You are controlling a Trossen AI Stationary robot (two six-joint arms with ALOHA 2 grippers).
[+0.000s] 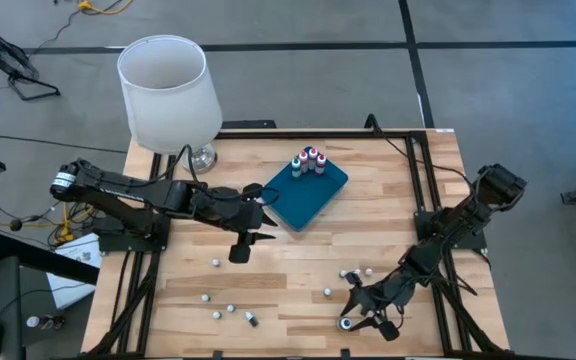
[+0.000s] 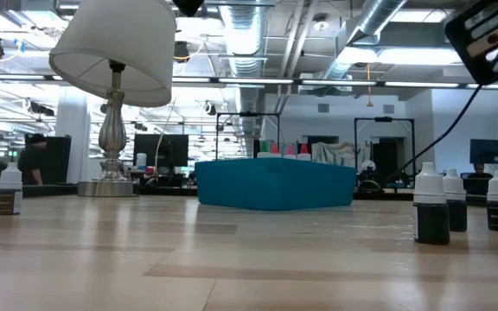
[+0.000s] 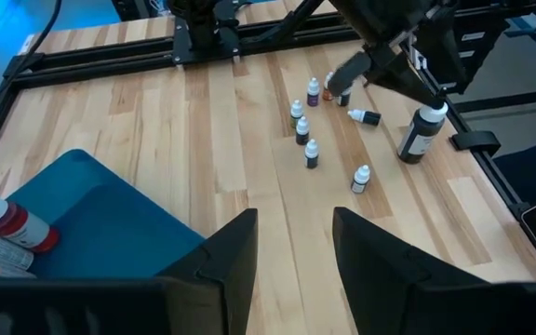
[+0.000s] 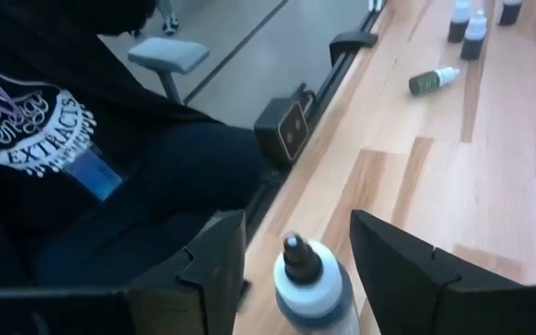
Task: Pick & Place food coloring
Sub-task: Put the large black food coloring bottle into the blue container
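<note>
Surface: light wooden planks (image 1: 298,265) inside a black metal frame, filling the lower middle of the high view.
Tray: teal tray (image 1: 308,190) in the upper middle of the surface, turned at an angle.
Food coloring on tray: a few small bottles (image 1: 310,160) with red and green tops, upright at the far corner of the tray.
Food coloring loose: little bottles scattered along the lower part of the surface, some at lower left (image 1: 230,309), some at lower middle (image 1: 353,271); one lying on its side (image 4: 434,81), others upright (image 2: 430,212).
Lamp: white shade (image 1: 168,90) on a silver base, upper left corner of the surface.
Left hand: left hand (image 1: 265,222) over the middle of the surface, just beside the tray, fingers apart, nothing between them.
Right hand: right hand (image 1: 360,318) low at the lower right edge of the surface, fingers apart on both sides of one white-capped bottle (image 4: 310,288), not clearly pressing it.
Room: grey floor with dark lines; ceiling pipes (image 2: 318,34) and monitors behind in the low view.
Person: dark printed shirt (image 4: 45,121) beside the edge of the surface.
</note>
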